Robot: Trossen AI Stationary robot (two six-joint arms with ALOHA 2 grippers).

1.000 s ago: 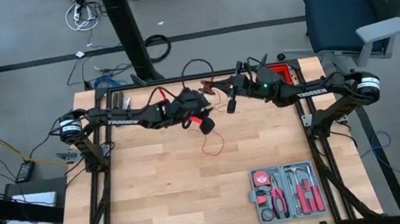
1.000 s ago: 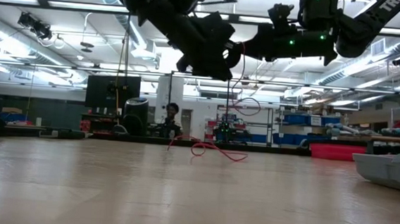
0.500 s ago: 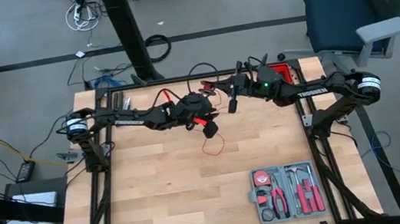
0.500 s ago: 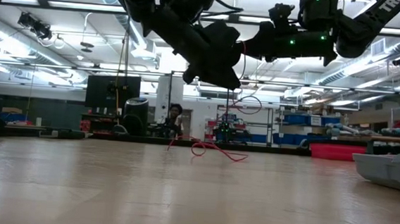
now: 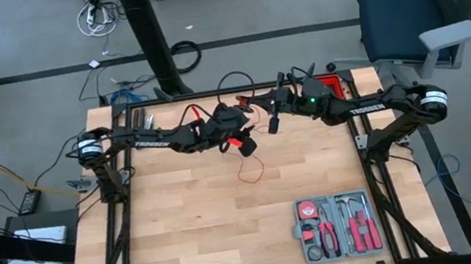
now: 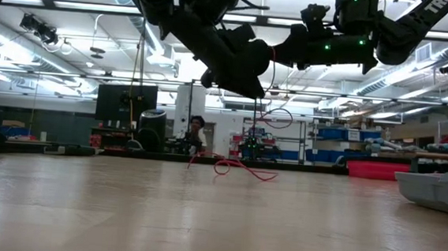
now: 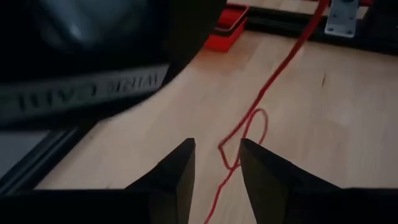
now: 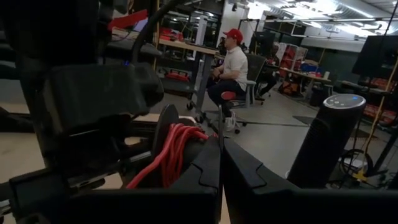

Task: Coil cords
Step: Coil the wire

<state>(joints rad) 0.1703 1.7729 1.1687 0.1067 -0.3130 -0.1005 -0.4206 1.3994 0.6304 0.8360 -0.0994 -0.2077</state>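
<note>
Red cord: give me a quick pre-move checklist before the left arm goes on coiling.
1. Left gripper open: ok, its fingers stand apart with a gap between them.
2. Red cord lined up with that gap: ok, in the left wrist view a strand runs between the fingers, not pinched.
3. Right gripper shut on the cord: shut is ok; what it pinches, cannot tell. Red strands are bunched beside its fingers.
4. Slack on the table: ok, a loose loop of cord lies on the wood below both grippers.
5. Grey tool case clear of the work: ok, it sits at the near right corner, apart from the cord.
6. Both arms off the table: ok, the low view shows them above the wood.
</note>
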